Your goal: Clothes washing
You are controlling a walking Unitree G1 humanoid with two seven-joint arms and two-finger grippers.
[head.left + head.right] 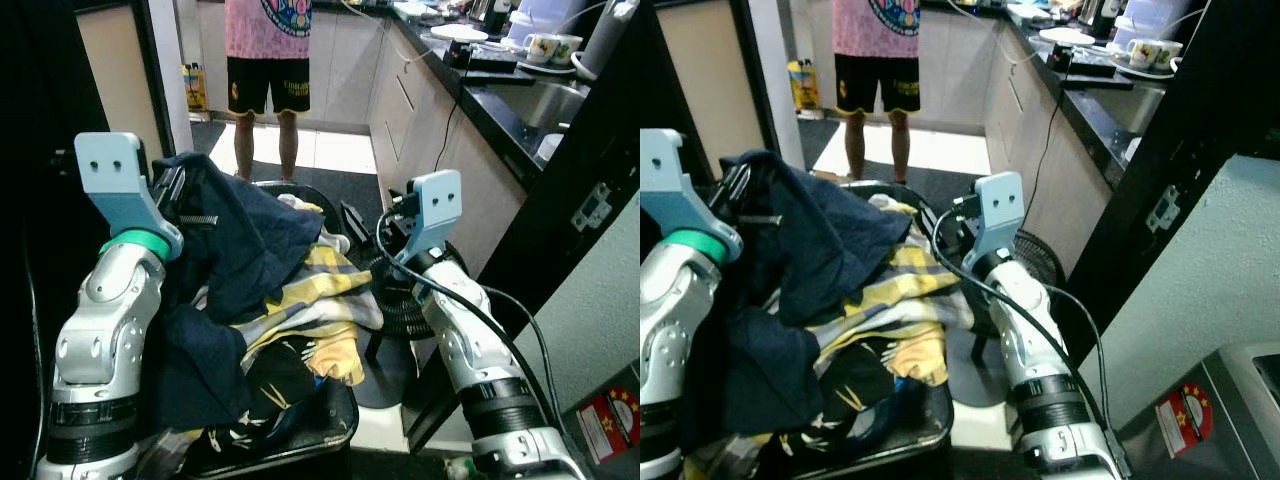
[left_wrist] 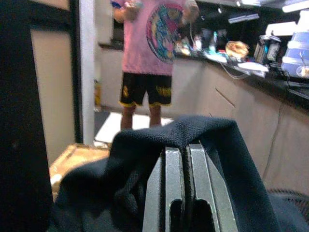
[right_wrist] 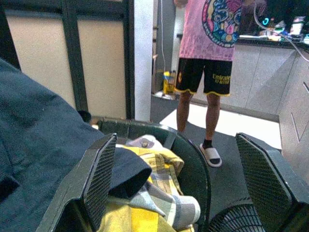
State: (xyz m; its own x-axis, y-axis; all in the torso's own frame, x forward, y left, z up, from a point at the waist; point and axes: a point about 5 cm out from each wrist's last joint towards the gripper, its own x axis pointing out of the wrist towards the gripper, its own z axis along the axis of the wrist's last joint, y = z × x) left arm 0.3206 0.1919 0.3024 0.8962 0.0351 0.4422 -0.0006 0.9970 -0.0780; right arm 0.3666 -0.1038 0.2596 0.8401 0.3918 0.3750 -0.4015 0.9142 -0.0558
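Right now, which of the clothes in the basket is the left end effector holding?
The dark navy garment. The left end effector is shut on a fold of it and lifts it above the yellow plaid shirt, which lies loose in the basket.

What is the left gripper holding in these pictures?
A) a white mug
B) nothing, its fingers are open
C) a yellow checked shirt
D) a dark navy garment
D: in the left wrist view the left gripper has its fingers pressed together with the dark navy garment draped over and pinched between them, lifted above the laundry basket.
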